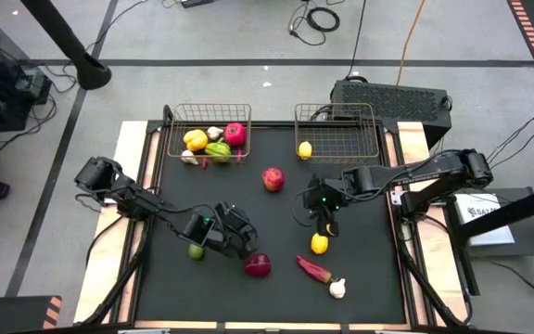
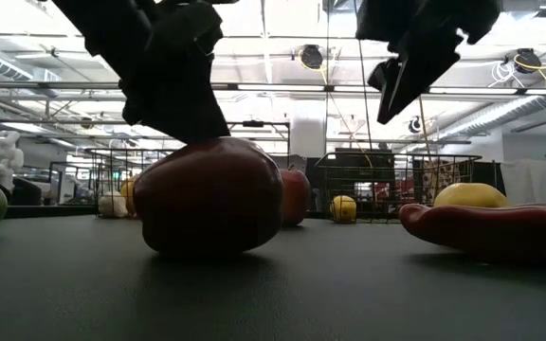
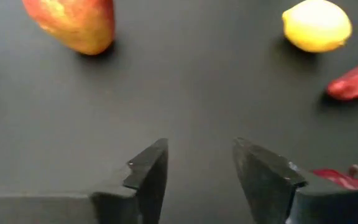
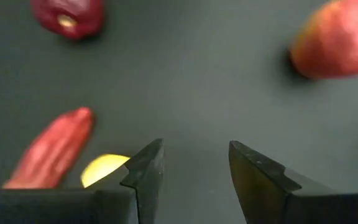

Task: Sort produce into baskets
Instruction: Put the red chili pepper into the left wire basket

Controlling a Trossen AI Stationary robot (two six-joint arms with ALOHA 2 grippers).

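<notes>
Left gripper [image 1: 244, 243]: we see it low over the black mat [image 1: 276, 199], near the front-left, fingers [image 3: 149, 176] spread with bare mat showing in the gap; it pinches nothing.
Lime [image 1: 196, 250]: we find it on the mat just beside the left gripper, on its outer side.
Onion [image 1: 258, 265]: dark red-purple, on the mat just in front of the left gripper; whether they touch, we cannot tell.
Left basket [image 1: 208, 119]: at the mat's far edge, holding several pieces of produce.
Apple [image 1: 273, 179]: we see it loose on the mat between the two baskets and the grippers.
Right basket [image 1: 336, 117]: at the far edge, holding one lemon [image 1: 305, 148].
Right gripper [image 1: 325, 221]: we see it above the mat, fingers [image 4: 145, 171] parted and empty, just beyond a second lemon [image 1: 319, 243].
Chilli [image 1: 312, 269]: lying on the mat near the front.
Garlic [image 1: 337, 289]: just beside the chilli's tip.
</notes>
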